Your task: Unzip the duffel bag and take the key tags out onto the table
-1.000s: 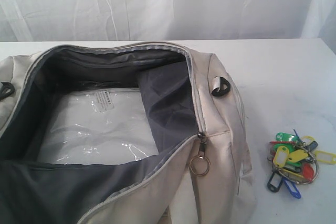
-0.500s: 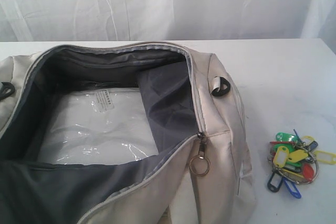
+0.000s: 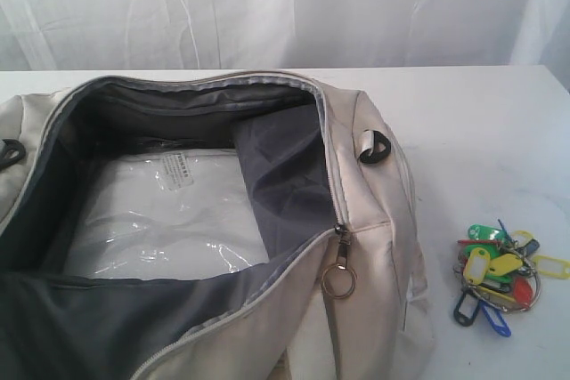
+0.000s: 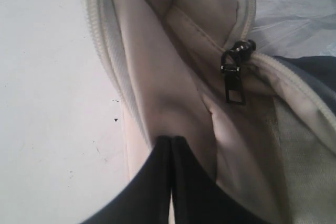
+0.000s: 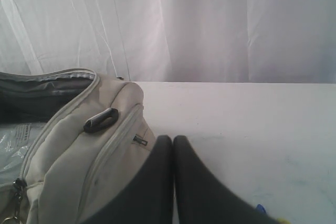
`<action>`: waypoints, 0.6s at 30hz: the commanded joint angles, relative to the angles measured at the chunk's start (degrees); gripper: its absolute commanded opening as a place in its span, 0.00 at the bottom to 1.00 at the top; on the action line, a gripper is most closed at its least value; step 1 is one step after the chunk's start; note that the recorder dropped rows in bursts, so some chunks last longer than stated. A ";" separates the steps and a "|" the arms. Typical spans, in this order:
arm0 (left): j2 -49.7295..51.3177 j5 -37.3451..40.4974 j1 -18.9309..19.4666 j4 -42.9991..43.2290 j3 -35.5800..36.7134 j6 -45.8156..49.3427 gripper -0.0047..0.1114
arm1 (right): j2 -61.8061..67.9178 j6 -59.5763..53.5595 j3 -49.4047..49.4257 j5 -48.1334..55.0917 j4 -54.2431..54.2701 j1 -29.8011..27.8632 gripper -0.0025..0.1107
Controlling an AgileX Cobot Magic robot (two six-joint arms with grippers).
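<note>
I see the bag (image 3: 374,246) unzipped and the tags (image 3: 499,278) on the table (image 3: 481,122) near the bag, so the job looks finished. Left gripper (image 4: 171,140) and right gripper (image 5: 173,140) are pressed together and empty. Next I'd just pull both clear of the bag.

The duffel bag (image 3: 374,246) is cut off by the left and lower edges of the exterior view. Print on the label (image 3: 178,169) of the clear plastic packet (image 3: 169,229) inside it is too small to be read. In the right wrist view, only a blue and yellow sliver (image 5: 261,210) is seen beside the right gripper (image 5: 174,139) (the remainder is cut off by the picture's edge).
</note>
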 commanded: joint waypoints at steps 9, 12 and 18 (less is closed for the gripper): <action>-0.57 0.28 -0.12 -0.14 0.24 0.12 0.04 | -0.22 -0.57 0.42 -0.07 -0.22 -0.28 0.02; -0.57 0.28 -0.12 -0.14 0.24 0.12 0.04 | -0.22 -0.57 0.42 -0.07 -0.22 -0.28 0.02; -0.57 0.28 -0.12 -0.14 0.24 0.12 0.04 | -2.08 -0.57 0.42 -0.11 -0.22 -4.86 0.02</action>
